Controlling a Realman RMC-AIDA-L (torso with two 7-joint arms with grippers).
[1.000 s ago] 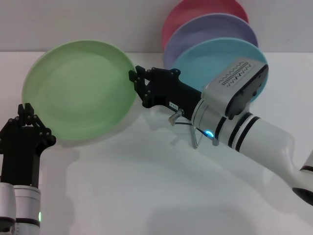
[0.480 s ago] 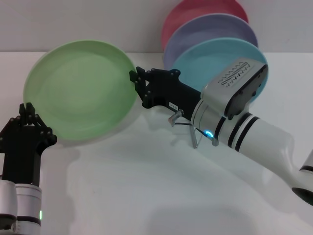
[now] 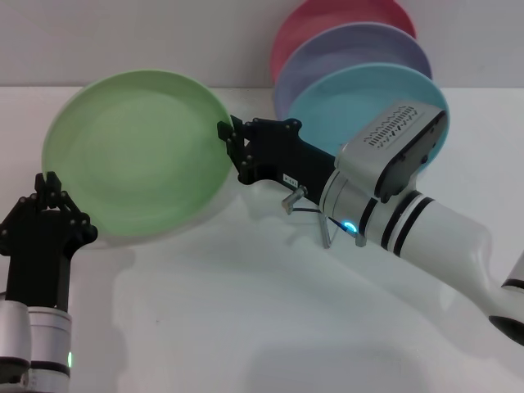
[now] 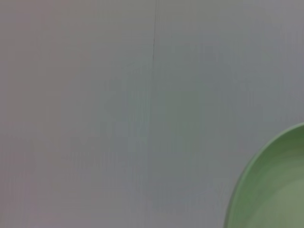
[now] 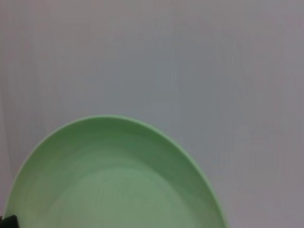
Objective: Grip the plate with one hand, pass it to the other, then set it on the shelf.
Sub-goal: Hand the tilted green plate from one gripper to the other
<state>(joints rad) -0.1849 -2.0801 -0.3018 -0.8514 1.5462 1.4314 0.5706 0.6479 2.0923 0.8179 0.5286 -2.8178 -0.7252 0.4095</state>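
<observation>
The light-green plate is held up off the white table, tilted toward me. My right gripper is shut on its right rim. My left gripper points upward at the lower left, with its fingertips closed together on the plate's lower-left rim. The plate's rim shows in a corner of the left wrist view, and the plate fills the lower part of the right wrist view. The silver wire shelf shows only as a few wires under my right arm.
A pink plate, a lavender plate and a turquoise plate stand upright one behind another at the back right, behind my right forearm. The white table lies below and in front.
The green plate and my left gripper have shifted slightly to the right together. My right gripper has barely moved.
</observation>
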